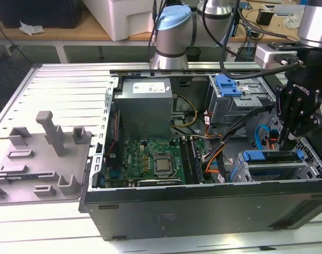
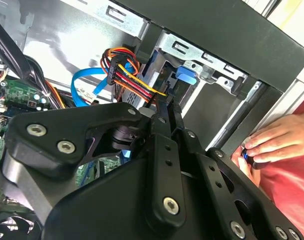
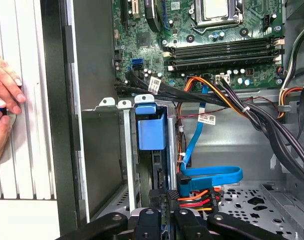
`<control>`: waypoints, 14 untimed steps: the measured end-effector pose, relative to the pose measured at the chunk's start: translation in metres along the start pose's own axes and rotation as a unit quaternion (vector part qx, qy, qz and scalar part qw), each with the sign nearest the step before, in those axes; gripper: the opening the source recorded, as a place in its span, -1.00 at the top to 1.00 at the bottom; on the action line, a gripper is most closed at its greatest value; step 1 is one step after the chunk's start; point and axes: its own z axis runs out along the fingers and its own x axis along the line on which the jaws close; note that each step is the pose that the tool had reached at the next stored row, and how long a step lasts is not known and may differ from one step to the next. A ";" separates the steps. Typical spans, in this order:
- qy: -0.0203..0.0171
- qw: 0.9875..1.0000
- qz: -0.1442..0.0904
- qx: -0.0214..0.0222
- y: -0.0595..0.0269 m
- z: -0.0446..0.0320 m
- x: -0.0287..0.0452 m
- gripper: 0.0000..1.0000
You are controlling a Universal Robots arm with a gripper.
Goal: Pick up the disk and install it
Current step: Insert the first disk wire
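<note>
In the exterior view, the open computer case (image 1: pixel 203 211) shows the motherboard (image 1: pixel 150 159) in its middle. Toward the exterior view's right, the disk (image 1: pixel 272 156) sits in the drive cage (image 1: pixel 266 173). The gripper (image 1: pixel 284 142) hangs just above the disk; it is nearly closed.

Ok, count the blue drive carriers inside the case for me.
2. One blue carrier lies at the far drive cage, toward the exterior view's right. The other, on the disk, sits in the near cage below the gripper. Others may be hidden inside the cages.
</note>
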 end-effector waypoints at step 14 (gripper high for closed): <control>-0.022 1.000 0.001 -0.001 -0.0002 0.0007 0.0030 0.67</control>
